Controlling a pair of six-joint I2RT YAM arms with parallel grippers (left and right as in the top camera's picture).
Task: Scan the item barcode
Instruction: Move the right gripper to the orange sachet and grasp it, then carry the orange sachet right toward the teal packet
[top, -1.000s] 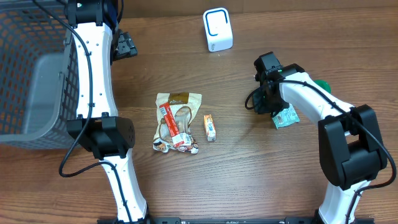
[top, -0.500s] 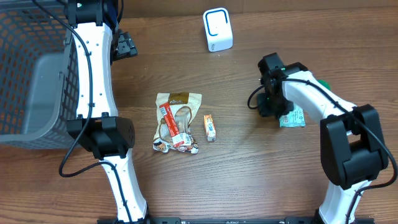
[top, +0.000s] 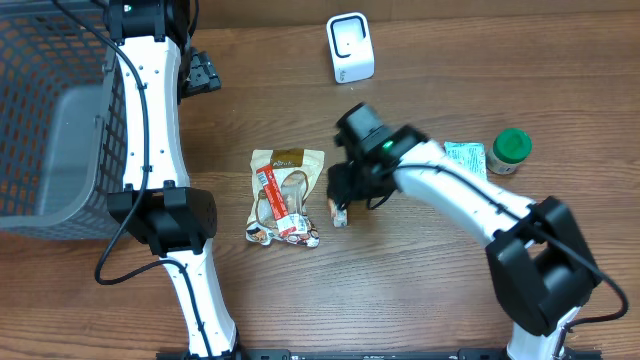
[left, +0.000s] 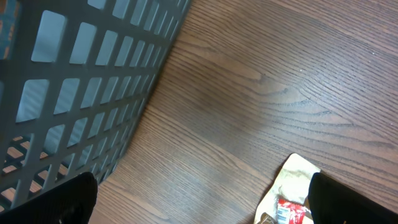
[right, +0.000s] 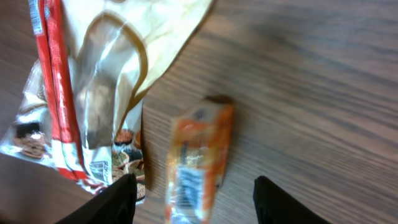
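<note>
Swung from right side to table centre; green packet (top: 464, 158) left lying beside jar (top: 511, 150), so orange pack (right: 200, 163) likely next for scanner (top: 350, 47). Pack lies mid-table, just beside snack bag (right: 93, 93). My right pincer (right: 198, 194) hovers over it, fingers apart, straddling, holding nothing

Overhead down; wrists close, seemingly tilted.

The basket (top: 50, 130) sits at the left, and the scanner (top: 350, 47) stands at the back. The snack bag (top: 283, 190) lies in the middle, with the small box (top: 340, 217) just right of it. Far right, a packet (top: 465, 158) lies beside a jar (top: 511, 150).
</note>
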